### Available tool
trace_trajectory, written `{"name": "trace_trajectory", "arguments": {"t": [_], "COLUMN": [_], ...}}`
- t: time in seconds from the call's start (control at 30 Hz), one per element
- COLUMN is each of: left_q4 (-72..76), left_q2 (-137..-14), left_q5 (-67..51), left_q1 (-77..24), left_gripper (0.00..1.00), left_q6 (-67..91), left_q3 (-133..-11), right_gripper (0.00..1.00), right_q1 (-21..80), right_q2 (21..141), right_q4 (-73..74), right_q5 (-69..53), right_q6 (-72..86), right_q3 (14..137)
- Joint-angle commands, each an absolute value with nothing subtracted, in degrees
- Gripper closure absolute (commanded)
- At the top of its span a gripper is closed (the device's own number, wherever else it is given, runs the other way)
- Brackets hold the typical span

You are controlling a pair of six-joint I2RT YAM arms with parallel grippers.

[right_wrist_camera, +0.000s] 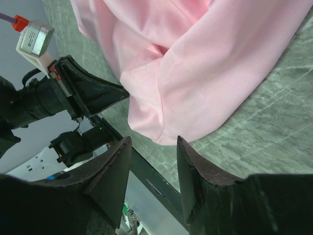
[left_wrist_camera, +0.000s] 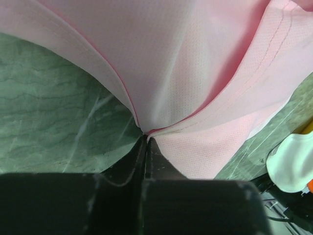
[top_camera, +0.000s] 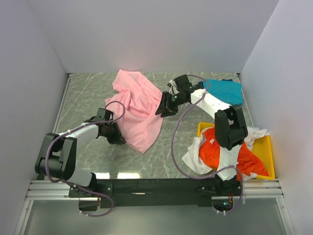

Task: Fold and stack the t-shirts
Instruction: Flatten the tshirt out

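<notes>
The light pink t-shirt (top_camera: 137, 110) lies crumpled in the middle of the table. My left gripper (top_camera: 119, 136) is shut on its left hem; the left wrist view shows the jaws closed with the pink cloth (left_wrist_camera: 195, 63) pinched at the tips of the gripper (left_wrist_camera: 145, 138). My right gripper (top_camera: 161, 110) is open and empty, just above the shirt's right edge; in the right wrist view the pink cloth (right_wrist_camera: 205, 73) lies beyond the gripper (right_wrist_camera: 154, 143). The teal-blue t-shirt (top_camera: 226, 91) lies at the back right. The orange-red t-shirt (top_camera: 214, 151) and the white t-shirt (top_camera: 193, 157) lie heaped on the right.
A yellow tray (top_camera: 267, 151) at the front right holds the orange-red and white shirts, partly under the right arm. White walls close in the table on three sides. The left arm (right_wrist_camera: 73, 93) shows in the right wrist view. White cloth (left_wrist_camera: 292, 164) shows at the left wrist view's right edge.
</notes>
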State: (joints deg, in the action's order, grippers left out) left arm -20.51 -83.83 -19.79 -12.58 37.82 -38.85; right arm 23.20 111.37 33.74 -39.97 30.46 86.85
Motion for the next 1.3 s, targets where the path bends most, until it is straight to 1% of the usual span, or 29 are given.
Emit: {"name": "trace_trajectory", "arguments": {"t": [0.0,0.13,0.27,0.4,0.47,0.5,0.57,0.77,0.97,1.27], "left_q4": [-20.5,-22.3,-25.8,-31.4,-33.9,-34.7,-36.3,-40.2,-41.9,-42.5], "left_q2": [-81.8,-78.6,-74.5,-69.4,-67.6,-67.1,-65.7,-60.9,-58.8,-58.6], "left_q5": [-18.2,-16.4,-14.1,-11.8,-10.4,-9.8,-8.2,-6.4,-6.3,-6.2], "left_q1": [-12.7,-12.7,-12.6,-12.4,-11.9,-11.9,-11.4,-10.0,-9.2,-9.0], "left_gripper": [1.00,1.00,1.00,1.00,1.00,1.00,1.00,1.00,1.00,1.00], "left_q6": [38.1,38.3,38.7,39.0,38.5,38.4,38.4,38.8,38.9,38.4], "left_q3": [-38.6,-38.8,-40.1,-42.9,-44.5,-44.9,-46.0,-47.4,-47.6,-47.8], "right_gripper": [0.51,0.51,0.51,0.51,0.49,0.49,0.48,0.45,0.44,0.44], "right_q1": [22.7,22.8,22.7,22.8,22.8,22.8,22.7,22.2,21.5,21.5], "right_q2": [108.1,109.9,113.0,118.9,122.4,123.6,125.8,132.1,134.8,137.9], "right_q4": [32.4,32.3,33.0,35.9,37.5,38.1,39.0,39.7,38.6,35.0], "right_q5": [-40.2,-40.1,-38.5,-33.5,-28.4,-28.4,-24.2,-18.0,-17.0,-22.4], "right_q6": [30.8,30.9,30.7,28.7,27.7,27.4,27.1,26.6,26.7,27.9], "right_q3": [86.6,88.5,94.5,102.6,107.6,109.2,113.4,120.7,121.4,121.2]}}
